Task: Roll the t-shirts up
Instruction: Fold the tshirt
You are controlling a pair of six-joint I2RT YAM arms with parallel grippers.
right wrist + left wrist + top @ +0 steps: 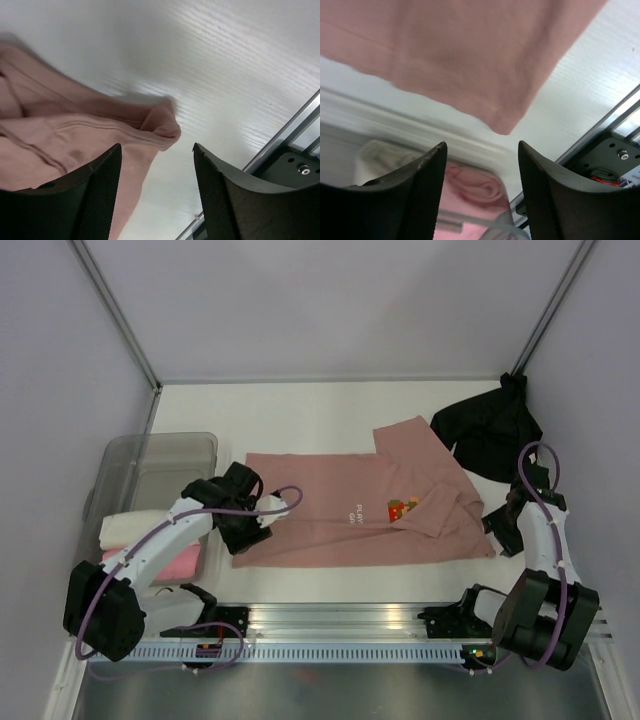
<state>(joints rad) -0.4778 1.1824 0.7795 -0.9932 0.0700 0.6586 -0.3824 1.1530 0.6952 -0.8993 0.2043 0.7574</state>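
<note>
A dusty salmon-pink t-shirt [340, 515] with small chest print lies spread flat across the table's middle, its right sleeve part folded over. My left gripper [250, 535] hovers over its near left corner [502, 125], jaws open and holding nothing [482, 150]. At the shirt's near right corner [160, 125], my right gripper [497, 530] also stands open and empty [157, 150]. A black t-shirt [490, 430] lies crumpled at the back right. Rolled cream [125, 530] and bright-pink [180, 562] t-shirts lie in the bin; the pink roll [480, 187] shows between my left fingers.
The translucent grey bin [165, 450] stands at the left, its rim [395, 125] close to the shirt's corner. A metal rail [340, 625] with both arm bases runs along the near edge. White walls enclose the back and sides.
</note>
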